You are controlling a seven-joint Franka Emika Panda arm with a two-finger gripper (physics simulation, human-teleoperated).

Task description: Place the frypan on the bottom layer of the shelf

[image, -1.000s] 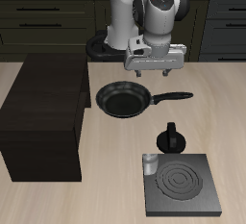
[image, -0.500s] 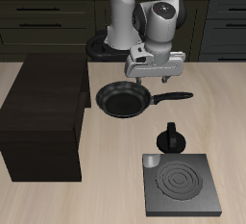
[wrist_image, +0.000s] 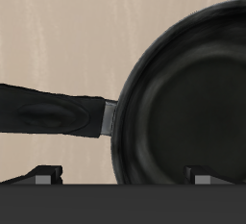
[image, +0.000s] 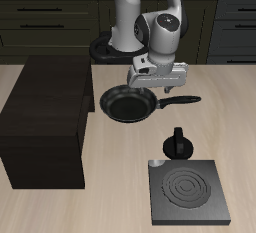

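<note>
hovering just above the frypan, the gripper is sitting in the upper middle of the exterior frame, over the spot where the round bowl is meeting its long handle. the pan is lying flat on the table, just beside the shelf, which is filling the left side of that frame as a big dark box; its open layers are not facing this camera, so the bottom layer is not showing. in the wrist view the pan and the handle are lying close under the camera, with two fingertips peeking up from the dark edge of the hand, standing well apart and touching nothing. so the fingers are spread wide and are holding nothing. judging by this, the step in hand is the approach for the grasp: the pan is not yet being gripped or lifted. the next move is probably calling for a straight drop until the fingers are straddling the handle near the bowl, then a firm squeeze, since a long handle is likely to let the pan twist if held loosely. a small black knob and a square stove plate are waiting nearer the front edge, well apart from the pan, out of the way.
</note>
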